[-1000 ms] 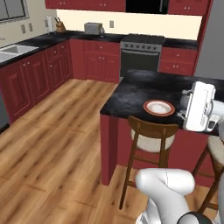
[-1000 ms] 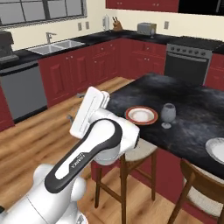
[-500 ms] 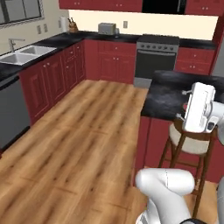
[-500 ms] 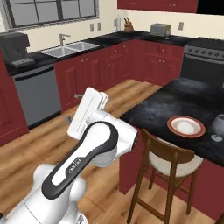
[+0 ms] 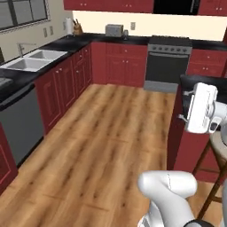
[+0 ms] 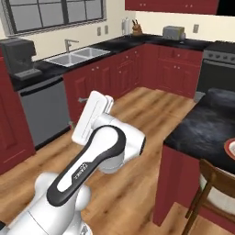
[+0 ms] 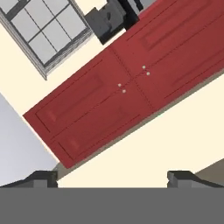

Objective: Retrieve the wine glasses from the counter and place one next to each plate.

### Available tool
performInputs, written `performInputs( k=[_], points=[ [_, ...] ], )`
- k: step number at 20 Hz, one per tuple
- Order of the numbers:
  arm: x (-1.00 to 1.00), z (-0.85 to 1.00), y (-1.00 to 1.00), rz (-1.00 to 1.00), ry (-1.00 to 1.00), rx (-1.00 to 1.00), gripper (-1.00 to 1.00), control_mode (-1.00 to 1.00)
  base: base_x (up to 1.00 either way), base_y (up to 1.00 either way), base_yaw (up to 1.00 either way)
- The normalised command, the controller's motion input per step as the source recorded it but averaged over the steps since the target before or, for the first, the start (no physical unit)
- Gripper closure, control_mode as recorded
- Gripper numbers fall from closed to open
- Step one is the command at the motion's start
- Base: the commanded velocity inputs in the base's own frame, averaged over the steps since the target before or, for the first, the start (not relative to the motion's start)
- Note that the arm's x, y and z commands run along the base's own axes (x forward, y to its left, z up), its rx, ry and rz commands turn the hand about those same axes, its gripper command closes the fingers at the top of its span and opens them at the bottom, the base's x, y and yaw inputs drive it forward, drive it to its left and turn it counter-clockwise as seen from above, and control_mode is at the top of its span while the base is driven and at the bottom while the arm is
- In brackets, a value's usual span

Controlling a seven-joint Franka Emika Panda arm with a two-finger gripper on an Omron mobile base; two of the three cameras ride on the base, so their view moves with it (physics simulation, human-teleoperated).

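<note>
- The gripper (image 7: 111, 177) is released: in the hand view its two dark fingertips (image 7: 42, 176) stand wide apart with nothing between them, aimed up at red wall cabinets (image 7: 131, 83) and a window (image 7: 46, 33)
- The arm (image 6: 98, 156) is folded back over the wooden floor (image 5: 106, 133), and the robot stands close beside the island
- The counter (image 5: 66, 44) runs along the left wall past the sink (image 5: 31, 60) and on along the back wall to the stove (image 5: 168, 57)
- On the back stretch stands a toaster (image 5: 114, 30), and just beside it is a small grey shape (image 5: 126, 32) that may be one of the wine glasses; it is too small to tell for sure
- The island (image 6: 206, 128) lies to the robot's right with a chair (image 6: 215, 188) drawn up to it, and the red-rimmed edge of one plate (image 6: 231, 149) shows at the border of the right base view
- The second plate, and whatever stands next to either plate, is cut off by the picture edges, so I cannot tell how many glasses have been delivered
- My judgement: with the hand empty and far from the back counter, at least one fetch is left: reach the back counter, grasp a glass by its bowl or stem, carry it upright to the island and set it next to a plate
</note>
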Motion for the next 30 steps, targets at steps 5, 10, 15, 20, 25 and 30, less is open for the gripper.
performInputs(
  k=[5,10,15,20,25,30],
  points=[
    [0.00,0.00,0.00,0.00,0.00,0.00,-1.00,1.00,1.00,1.00,-0.34],
    [0.00,0.00,0.00,0.00,0.00,0.00,-1.00,1.00,1.00,1.00,-0.43],
    [0.00,0.00,0.00,0.00,0.00,0.00,-1.00,1.00,1.00,1.00,-0.38],
    [0.00,0.00,0.00,0.00,0.00,0.00,-1.00,1.00,1.00,0.81,-0.15],
    [0.00,0.00,0.00,0.00,0.00,0.00,-1.00,1.00,1.00,0.17,0.00],
    [0.00,0.00,0.00,0.00,0.00,0.00,-1.00,1.00,1.00,-0.06,0.01]
  ],
)
